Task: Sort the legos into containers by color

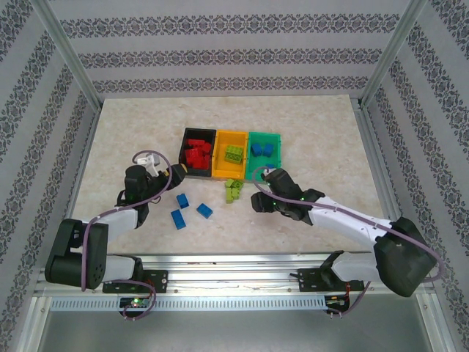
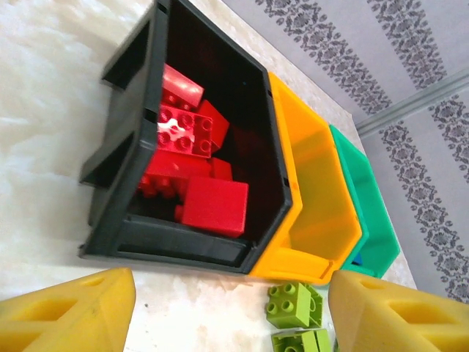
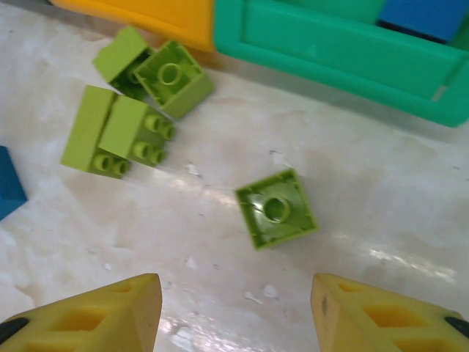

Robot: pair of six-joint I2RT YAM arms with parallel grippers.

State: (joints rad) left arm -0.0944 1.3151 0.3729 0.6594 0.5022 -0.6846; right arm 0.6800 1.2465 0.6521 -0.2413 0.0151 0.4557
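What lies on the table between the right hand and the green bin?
One lime green brick, underside up, lies alone between the right hand and the green bin; the right wrist view shows it.

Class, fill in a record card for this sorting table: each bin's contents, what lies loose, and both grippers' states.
Black bin: red bricks
Orange bin: lime bricks
Green bin: blue bricks
On table: three loose blue bricks, several loose lime bricks
Left gripper: open, empty, facing black bin
Right gripper: open, empty, near a lone lime brick
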